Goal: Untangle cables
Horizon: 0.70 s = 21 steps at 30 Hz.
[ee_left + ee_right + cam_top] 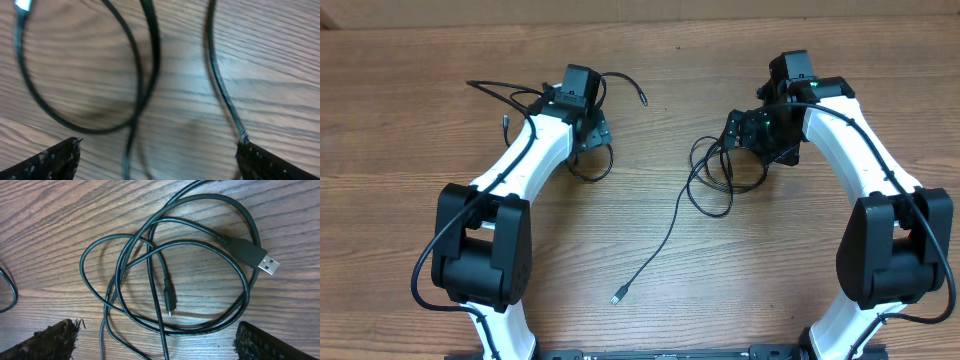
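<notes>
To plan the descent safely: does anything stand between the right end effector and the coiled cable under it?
Nothing visible does. The right end effector hangs open directly above the coiled USB cable, which lies on the wooden table; no other object is between them.

Left fingers (pixel 50 161), right fingers (pixel 52 341) apart

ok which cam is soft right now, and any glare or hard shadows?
Left wrist: blurred, the cables smear into soft bands and the wood grain is mushy. Right wrist: sharp, the USB plug is crisp down to its metal tip. Overhead: in focus, even light, only faint shadows, no glare on the table.
</notes>
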Available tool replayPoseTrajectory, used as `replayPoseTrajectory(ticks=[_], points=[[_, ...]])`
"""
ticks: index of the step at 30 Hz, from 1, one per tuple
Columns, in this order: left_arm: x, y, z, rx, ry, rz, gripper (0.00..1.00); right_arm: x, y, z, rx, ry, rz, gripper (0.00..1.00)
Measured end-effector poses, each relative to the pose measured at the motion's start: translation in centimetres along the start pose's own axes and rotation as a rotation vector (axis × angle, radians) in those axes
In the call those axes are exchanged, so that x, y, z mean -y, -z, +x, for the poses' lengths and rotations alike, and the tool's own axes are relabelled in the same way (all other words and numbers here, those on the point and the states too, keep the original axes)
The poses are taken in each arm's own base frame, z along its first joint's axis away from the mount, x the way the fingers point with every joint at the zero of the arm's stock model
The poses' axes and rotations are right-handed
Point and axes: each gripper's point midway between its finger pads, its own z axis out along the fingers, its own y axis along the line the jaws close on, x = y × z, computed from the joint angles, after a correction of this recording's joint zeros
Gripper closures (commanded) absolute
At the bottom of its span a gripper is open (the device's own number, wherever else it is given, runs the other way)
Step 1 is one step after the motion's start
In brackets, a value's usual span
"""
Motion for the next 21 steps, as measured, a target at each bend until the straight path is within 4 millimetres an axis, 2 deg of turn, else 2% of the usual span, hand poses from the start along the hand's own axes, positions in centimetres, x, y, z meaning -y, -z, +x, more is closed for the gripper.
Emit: replayPoseTrajectory(ticks=[7,21], points=[[0.4,-0.5,-1.4,0.080,-0.041,0.010,0.00,-0.1,0.0,-0.3,0.012,0.006,-0.004,0.00],[0.5,-1.1,-2.4,0.131,0.102,0.046,0.01,-0.1,0.0,-0.3,0.011,0.006,-0.003,0.00]])
